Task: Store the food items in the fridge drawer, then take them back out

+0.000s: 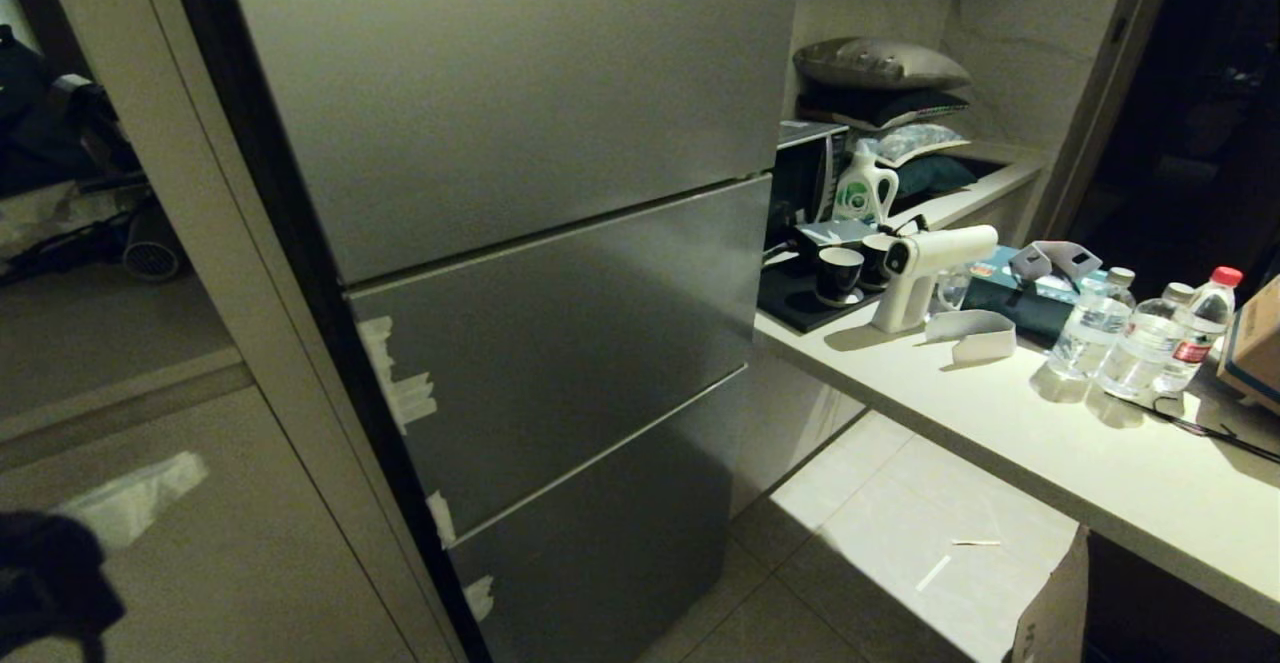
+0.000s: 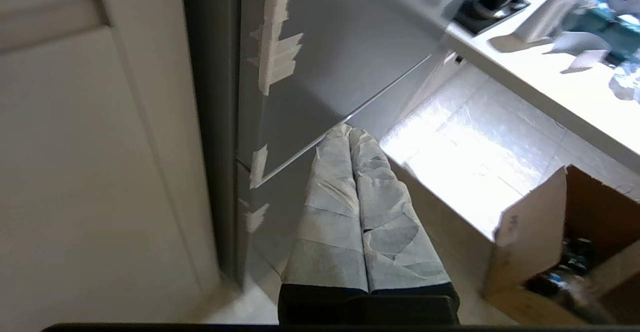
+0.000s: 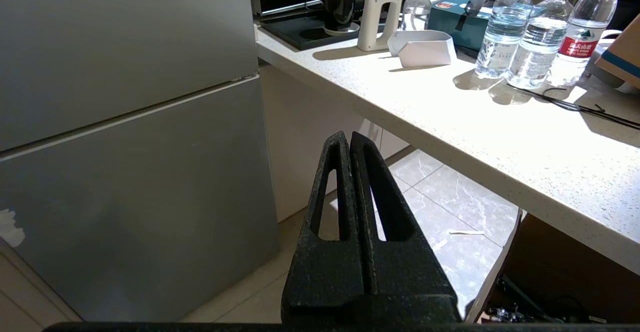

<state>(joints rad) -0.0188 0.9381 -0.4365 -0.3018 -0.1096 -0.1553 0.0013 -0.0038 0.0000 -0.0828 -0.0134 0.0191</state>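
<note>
Fridge [image 1: 560, 343] is all closed up, and my left gripper [image 2: 350, 134] is pinched shut, empty. Right gripper [image 3: 349, 141] is too. Those taped fingers [image 2: 330, 212] could easily slip off the panel edge.

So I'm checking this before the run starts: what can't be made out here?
- Fridge drawer and food items: in no view; the grey fridge has all its panels shut.
- Left gripper: head view shows only a blur of pale taped fingers and dark body at the lower left edge.
- Right gripper: outside the head view.
- Cardboard box: contents dark, blurred and cut off by the edge in the left wrist view.
</note>
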